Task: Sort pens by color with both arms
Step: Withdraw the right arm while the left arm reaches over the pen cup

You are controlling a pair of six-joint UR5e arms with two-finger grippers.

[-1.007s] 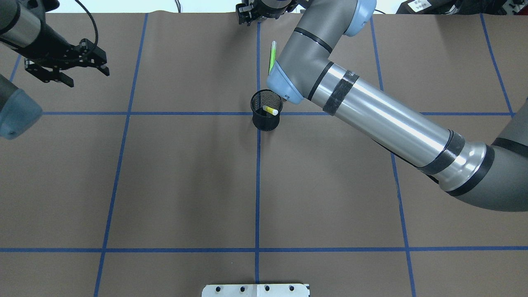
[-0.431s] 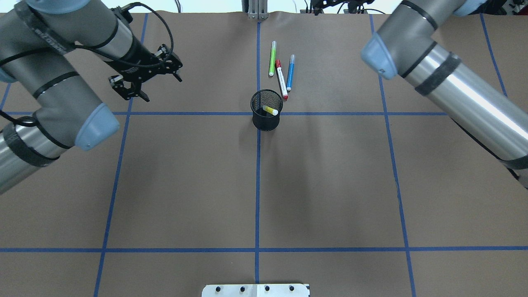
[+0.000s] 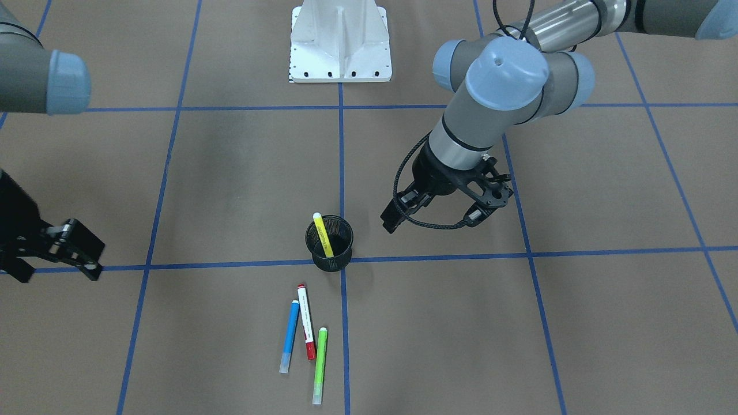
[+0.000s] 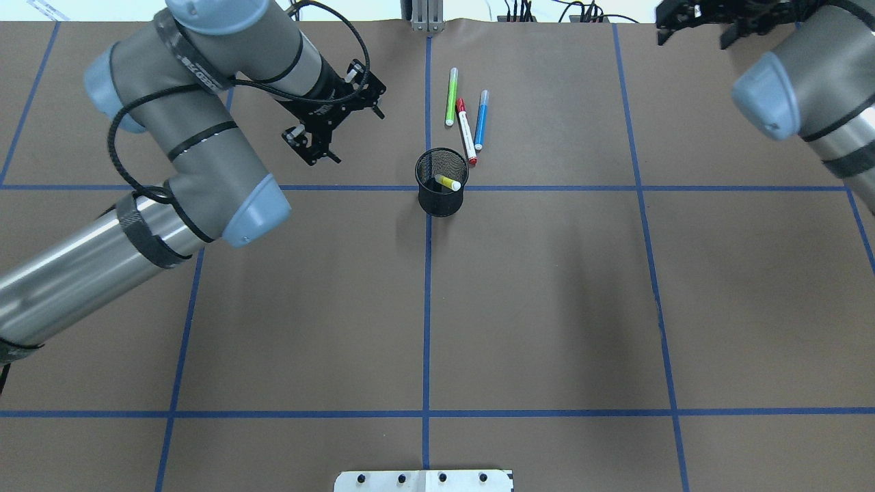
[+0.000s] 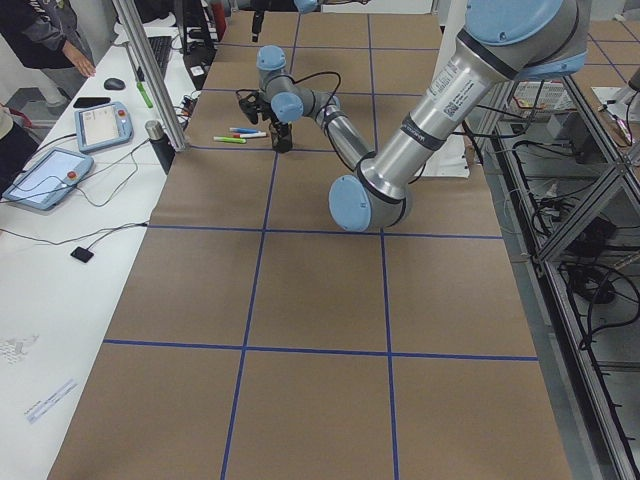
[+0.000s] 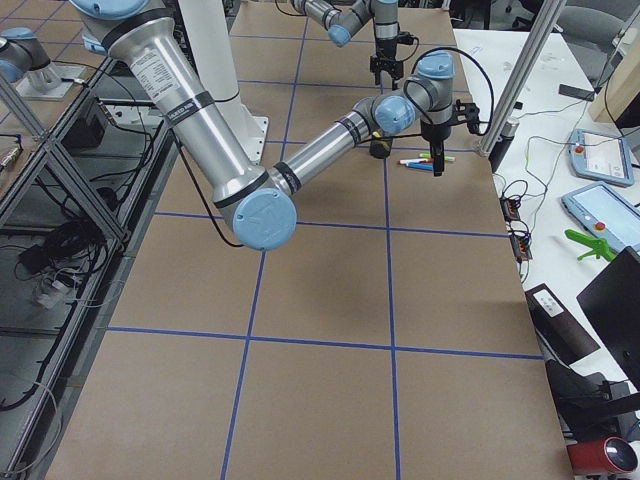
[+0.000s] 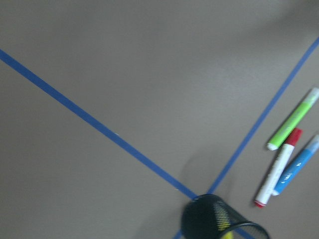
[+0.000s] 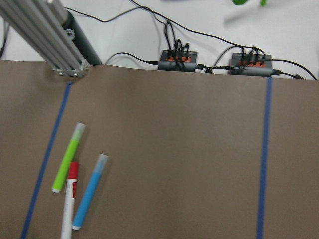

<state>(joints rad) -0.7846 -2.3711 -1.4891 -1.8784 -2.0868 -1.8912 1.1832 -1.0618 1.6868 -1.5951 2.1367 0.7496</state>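
Pens green point(image 4: 451, 96), white-red point(image 4: 466, 131), blue point(image 4: 481, 120) side by side on desk point(image 4: 547, 307), just beyond mesh cup point(image 4: 441, 199); yellow point(image 3: 323, 237) inside, its lean plain from front and top. Left jaws wide, empty, left of cup; right jaws wide, empty, far right corner.

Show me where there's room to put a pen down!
Bare: the big squares between the blue tape lines on the robot's side of the mesh cup, and the far square right of the blue pen. Crowded: just beyond the cup, where green pen, white pen and blue pen lie together, left gripper nearby.
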